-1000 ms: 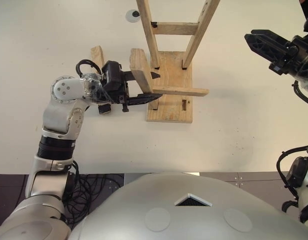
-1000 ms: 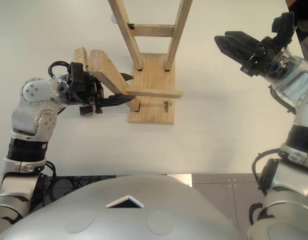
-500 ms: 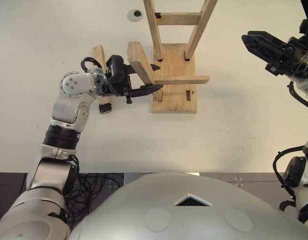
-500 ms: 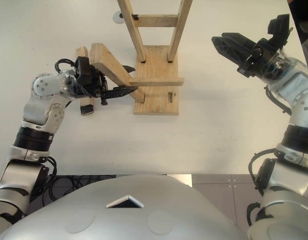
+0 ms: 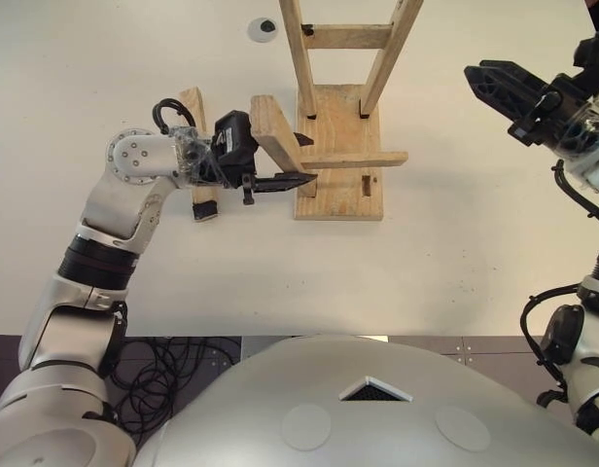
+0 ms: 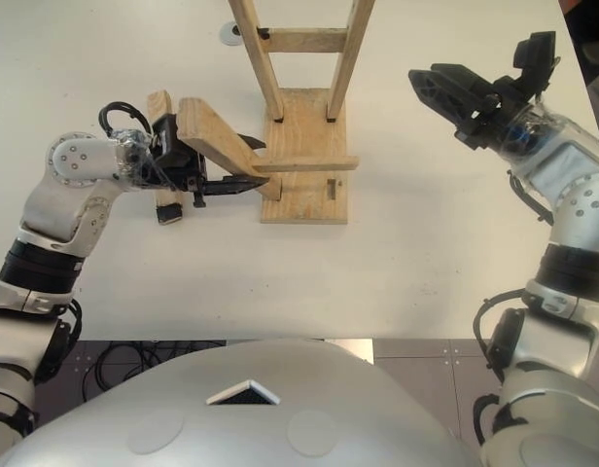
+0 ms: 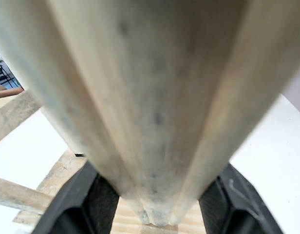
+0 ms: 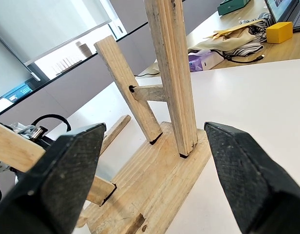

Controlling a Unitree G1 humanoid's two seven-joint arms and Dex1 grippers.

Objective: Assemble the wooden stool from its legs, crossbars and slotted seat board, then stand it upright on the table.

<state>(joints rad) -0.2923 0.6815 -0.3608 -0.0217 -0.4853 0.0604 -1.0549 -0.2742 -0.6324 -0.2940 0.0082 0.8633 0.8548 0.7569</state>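
Left eye view: the left claw (image 5: 304,161) grips a leg (image 5: 272,126), whose crossbar (image 5: 363,158) lies across the seat board (image 5: 340,195). The right claw (image 5: 494,97) hangs wide open, well apart, above the tabletop (image 5: 455,243).

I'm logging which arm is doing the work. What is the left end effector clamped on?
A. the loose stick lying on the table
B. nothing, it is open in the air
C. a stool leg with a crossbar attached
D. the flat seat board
C: the left end effector is shut on a tilted leg, whose crossbar reaches over the seat board.
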